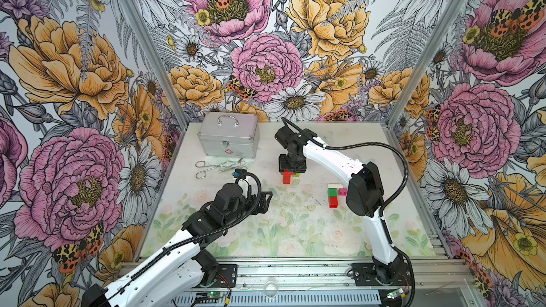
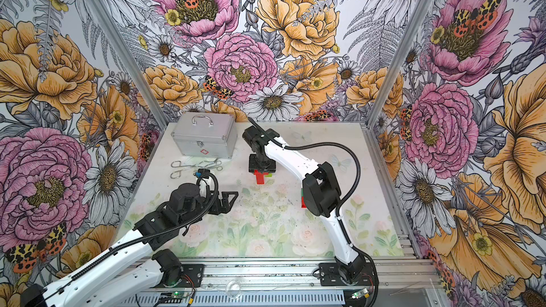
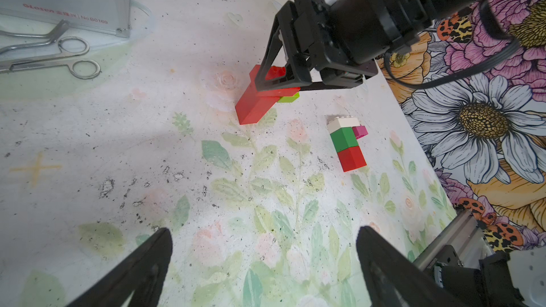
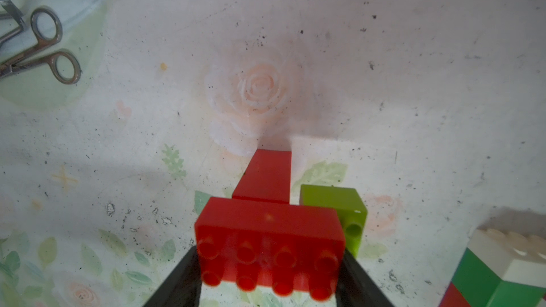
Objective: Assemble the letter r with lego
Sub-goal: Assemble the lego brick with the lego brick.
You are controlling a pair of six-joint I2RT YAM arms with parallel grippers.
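My right gripper (image 4: 269, 264) is shut on a wide red lego brick (image 4: 267, 231), one finger on each short end, studs facing the wrist camera. A red stem (image 4: 266, 175) runs from under it down to the mat, and a lime green brick (image 4: 339, 211) sits beside the stem. Both top views show this piece (image 1: 286, 177) (image 2: 260, 177) under the right gripper (image 1: 291, 169). A loose stack of white, dark green and red bricks (image 1: 333, 194) with a pink brick (image 1: 342, 191) lies to its right. My left gripper (image 3: 263, 234) (image 1: 266, 200) hangs open and empty, front left of the held piece (image 3: 254, 104).
A silver metal case (image 1: 227, 138) stands at the back left, with steel scissors-like tools (image 1: 218, 166) lying in front of it. In a top view the right arm's elbow (image 2: 320, 190) hides most of the loose stack. Floral walls enclose the mat on three sides.
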